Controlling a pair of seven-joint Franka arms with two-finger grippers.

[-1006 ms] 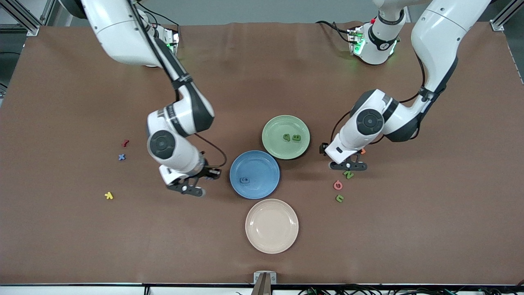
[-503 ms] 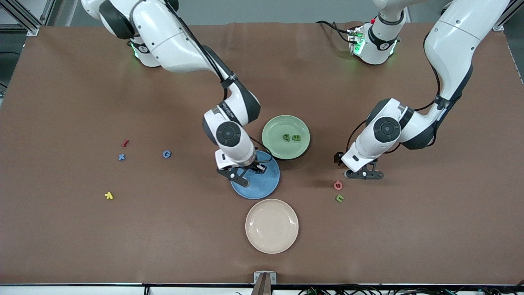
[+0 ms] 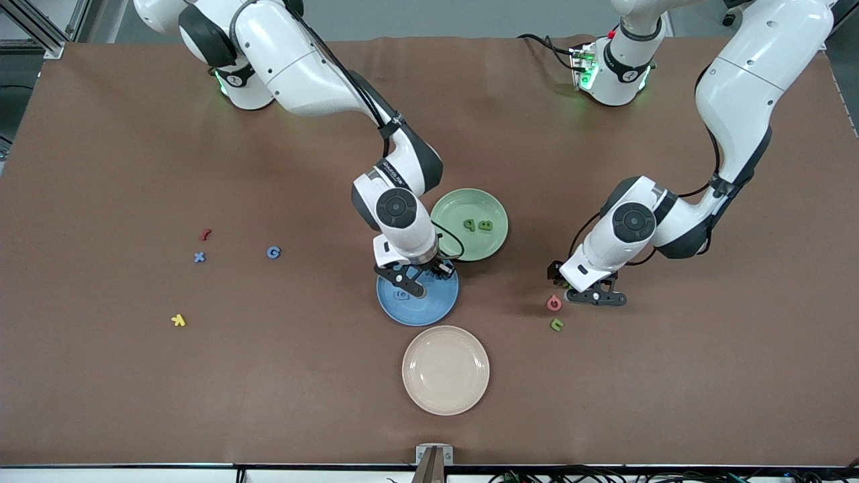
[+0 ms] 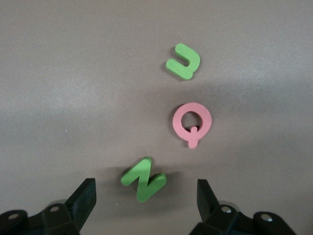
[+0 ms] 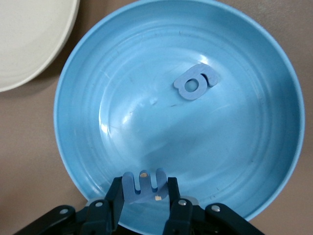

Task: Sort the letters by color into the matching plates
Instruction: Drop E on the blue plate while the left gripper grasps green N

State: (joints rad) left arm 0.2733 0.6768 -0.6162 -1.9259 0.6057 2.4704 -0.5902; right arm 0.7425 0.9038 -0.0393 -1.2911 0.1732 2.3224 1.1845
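From the front, the right pincer [image 3: 411, 276] hangs over the blue plate [image 3: 429, 310], which already has one blue letter in it, while the left pincer [image 3: 590, 294] is low over the worktop [image 3: 134, 402] just beside a pink letter [image 3: 553, 303]. A green letter U [image 3: 556, 325] lies a little nearer the camera than the pink one. The green plate [image 3: 451, 208] holds two green letters [image 3: 477, 225]; a blue G [image 3: 273, 252] and a blue X [image 3: 199, 257] wait toward the right arm's end.

The left wrist view shows that pincer spread wide and empty, with a green letter N [image 4: 144, 179] lying between its fingers [image 4: 83, 198] — the pink one sits close by, so the close should be square on the N alone, without clipping its neighbour.

The right wrist view shows its pincer nipped shut on a small blue letter [image 5: 143, 185], just inside the plate's rim. A blue 6-shaped letter [image 5: 195, 84] rests on the plate floor. Best to carry it a touch further toward the middle before letting go — a drop near the rim might slide out.
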